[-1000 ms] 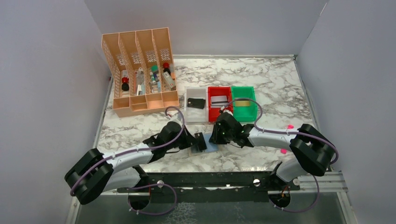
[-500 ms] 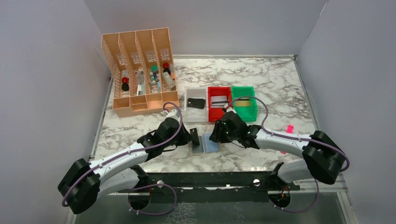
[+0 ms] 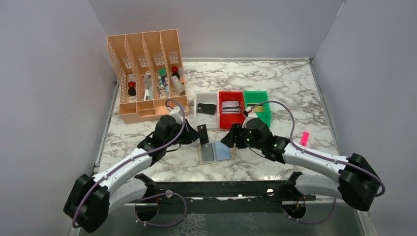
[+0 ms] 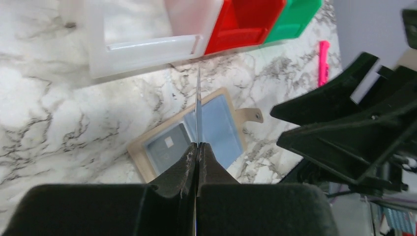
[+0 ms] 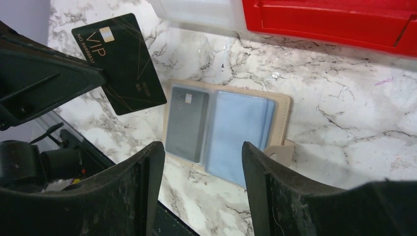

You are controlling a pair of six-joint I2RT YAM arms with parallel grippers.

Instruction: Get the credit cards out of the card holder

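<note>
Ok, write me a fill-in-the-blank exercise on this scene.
The left claw is shut on a ____ card.
The right claw, over the card holder, is ____.
The ____ bin sits between the white bin and the green bin.
Missing words: black; open; red.

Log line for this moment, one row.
left pincer: shut on black card | right pincer: open over card holder | card holder: open flat, grey card inside

Card holder (image 3: 215, 152) on table (image 3: 287, 93), bins (image 3: 230, 121) behind, slotted organizer (image 3: 147, 107) behind-left.
</note>
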